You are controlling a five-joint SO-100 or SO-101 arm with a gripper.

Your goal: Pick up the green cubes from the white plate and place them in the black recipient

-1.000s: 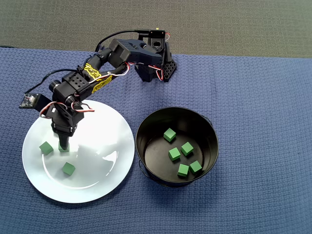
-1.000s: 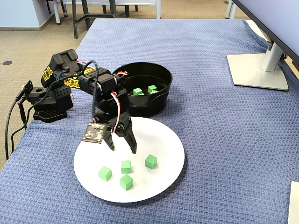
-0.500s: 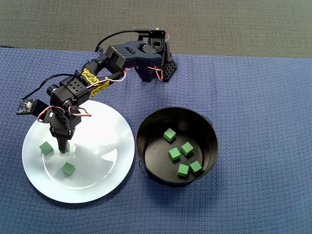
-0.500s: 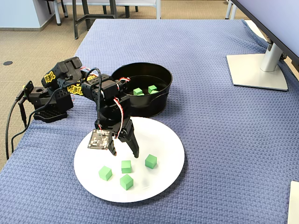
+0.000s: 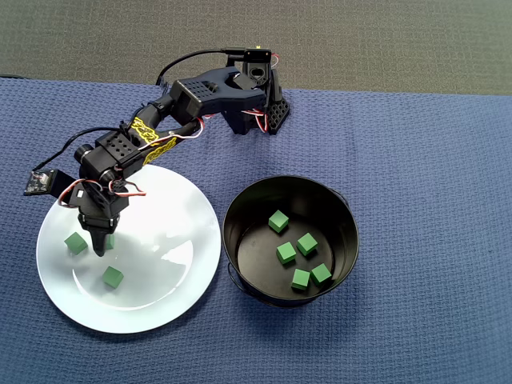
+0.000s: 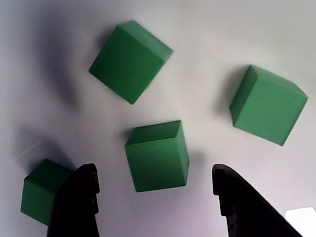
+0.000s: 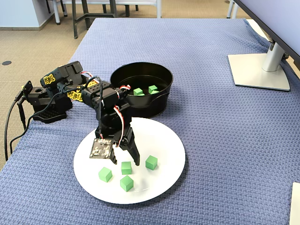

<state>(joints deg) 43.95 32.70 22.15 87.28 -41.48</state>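
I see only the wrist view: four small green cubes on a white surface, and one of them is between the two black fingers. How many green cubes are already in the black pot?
Observer: In the overhead view, five small matte green cubes lie inside the round glossy black metal pot.
Operator: Where is this pot from the plate?
Observer: In the overhead view it stands just right of the large round white plate, on the blue cloth.
Operator: Are there more cubes on the plate outside my picture?
Observer: No. The fixed view shows only those four on the plate, and the gripper is open around the middle cube.
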